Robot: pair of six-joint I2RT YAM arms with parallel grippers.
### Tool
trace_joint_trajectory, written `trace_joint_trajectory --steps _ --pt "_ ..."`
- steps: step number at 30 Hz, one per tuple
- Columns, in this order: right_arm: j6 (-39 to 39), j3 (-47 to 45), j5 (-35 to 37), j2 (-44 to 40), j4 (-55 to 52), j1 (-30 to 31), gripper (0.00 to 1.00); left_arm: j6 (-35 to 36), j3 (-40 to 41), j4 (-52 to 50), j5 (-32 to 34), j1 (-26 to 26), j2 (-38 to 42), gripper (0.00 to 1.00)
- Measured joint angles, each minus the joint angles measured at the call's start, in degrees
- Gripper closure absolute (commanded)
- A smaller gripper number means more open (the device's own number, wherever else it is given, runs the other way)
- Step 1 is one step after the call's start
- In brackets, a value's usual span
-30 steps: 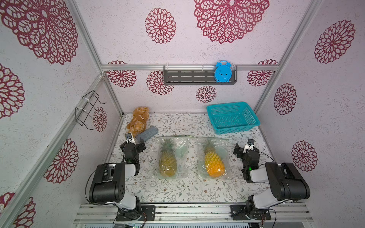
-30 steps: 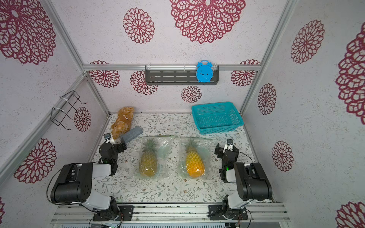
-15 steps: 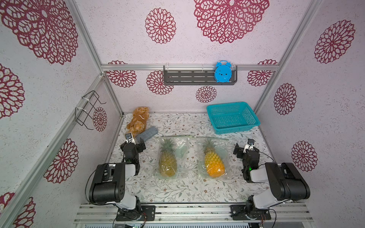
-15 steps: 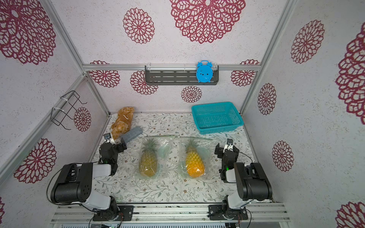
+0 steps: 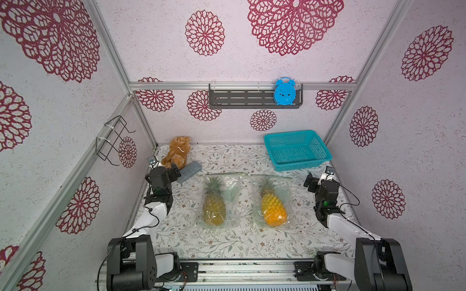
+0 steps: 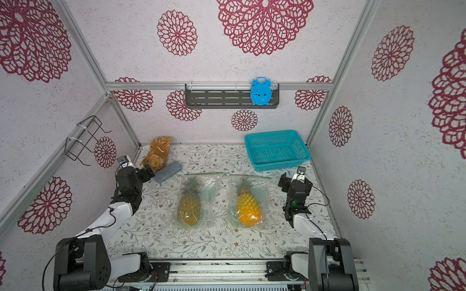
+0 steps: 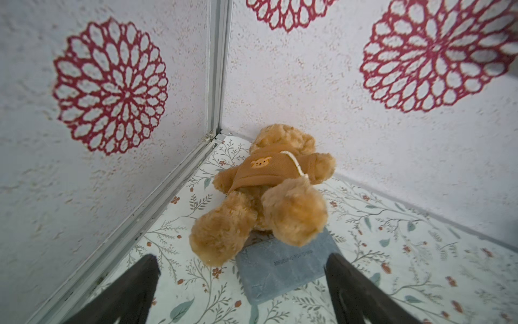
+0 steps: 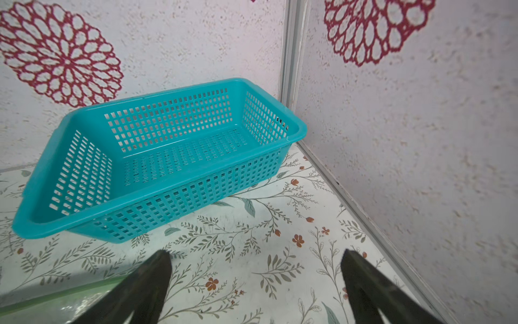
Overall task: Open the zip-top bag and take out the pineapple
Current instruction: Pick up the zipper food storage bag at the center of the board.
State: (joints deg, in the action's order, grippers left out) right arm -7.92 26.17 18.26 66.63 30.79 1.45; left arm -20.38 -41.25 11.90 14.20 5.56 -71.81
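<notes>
Two zip-top bags lie side by side mid-table: the left bag (image 5: pixel 233 201) holds a greenish pineapple (image 5: pixel 214 204), the right bag (image 5: pixel 285 196) an orange pineapple (image 5: pixel 272 206); their seals look shut, we think. We see the left gripper (image 7: pixel 242 262) spread empty facing the teddy bear (image 7: pixel 266 190), the right gripper (image 8: pixel 255 258) likewise before the teal basket (image 8: pixel 157 207).

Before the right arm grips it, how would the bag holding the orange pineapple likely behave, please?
The clear bag looks thin and creased: probably floppy and slippery. The bulky orange pineapple inside would likely sag to its low end.
</notes>
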Motion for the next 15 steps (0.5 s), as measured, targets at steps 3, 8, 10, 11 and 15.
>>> trace_joint_trajectory --steps 3,8,10,11,15 --pt "-2.97 2.19 -2.03 -3.43 -8.17 0.0 0.01 -5.42 -2.21 -8.04 -4.46 0.0 1.68 0.03" --pt "-6.27 3.48 -10.78 -8.96 -17.49 0.04 0.01 -13.49 0.07 -14.86 -14.23 0.0 1.88 0.02" --pt "-7.39 3.89 -13.99 -10.29 -20.04 0.11 0.01 -16.33 2.01 -14.84 -18.21 0.0 1.42 0.01" --pt "-7.89 4.31 -15.41 -10.67 -21.44 0.11 0.01 -17.68 2.97 -14.64 -20.55 0.0 0.94 0.0" --pt "-9.31 5.99 -19.8 -10.82 -25.14 0.11 0.01 -23.02 5.75 -11.76 -27.26 -0.11 -3.21 0.05"
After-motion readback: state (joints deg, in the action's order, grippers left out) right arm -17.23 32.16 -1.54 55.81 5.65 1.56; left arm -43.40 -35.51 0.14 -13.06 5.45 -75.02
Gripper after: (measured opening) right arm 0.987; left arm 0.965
